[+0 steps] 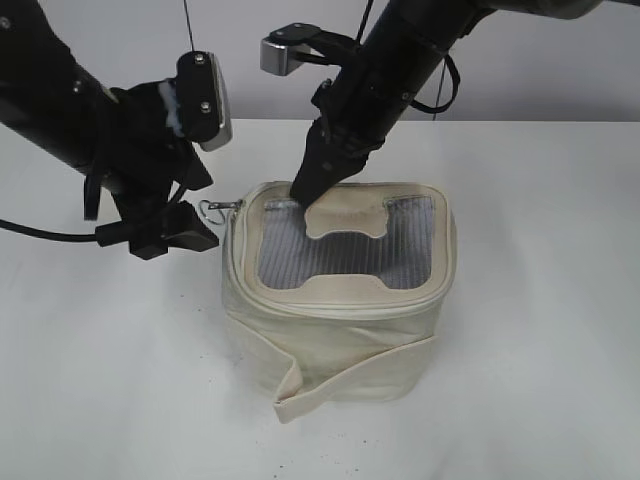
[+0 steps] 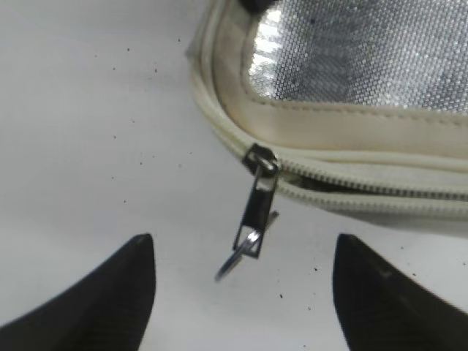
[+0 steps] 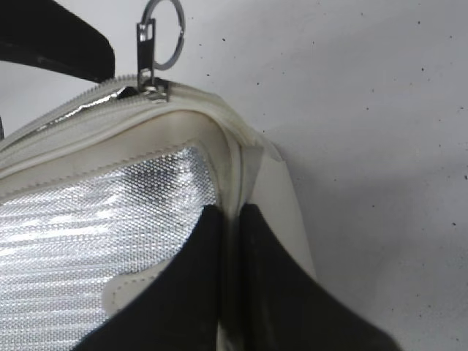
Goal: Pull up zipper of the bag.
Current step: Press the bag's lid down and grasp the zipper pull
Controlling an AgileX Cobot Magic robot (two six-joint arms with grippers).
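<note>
- Cream bag stands nearest on the white table, zipper pull at its 10 o'clock corner.
- Right gripper, fingers together, pinches the lid rim at 11 o'clock, probably to steady it.
- Left gripper has its fingers apart, flanking the pull without touching; bare table lies around it.

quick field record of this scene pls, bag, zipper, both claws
bag: cream bag with silver mesh top, standing on white table
zipper pull: metal tab with ring, at the bag's corner, hanging free
left claw: open, fingers either side of the pull, not touching it
right claw: shut on the bag's rim at the top edge
zipper state: part near the slider looks open, rest unclear
</note>
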